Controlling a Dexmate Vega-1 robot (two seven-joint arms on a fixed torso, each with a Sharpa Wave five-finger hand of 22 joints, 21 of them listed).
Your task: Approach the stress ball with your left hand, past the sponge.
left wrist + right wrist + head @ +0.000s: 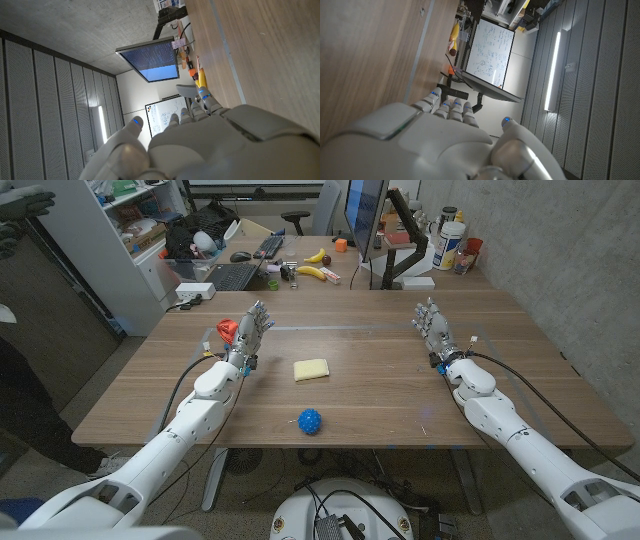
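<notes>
Stress ball sits near the counter's near edge, so the empty, spread left hand could clip the sponge or knock it off.

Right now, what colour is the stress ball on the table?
Blue, with a spiky surface; the stress ball shows best in the head view.

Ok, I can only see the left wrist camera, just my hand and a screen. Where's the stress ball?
Observer: The blue stress ball sits near the table's front edge, to the right of your left hand and closer to the robot.
Operator: And the sponge?
Observer: The yellow sponge lies just beyond the ball, not touching it.
Operator: What's my other hand doing?
Observer: The right hand is over the table's right side, fingers apart, holding nothing.
</notes>
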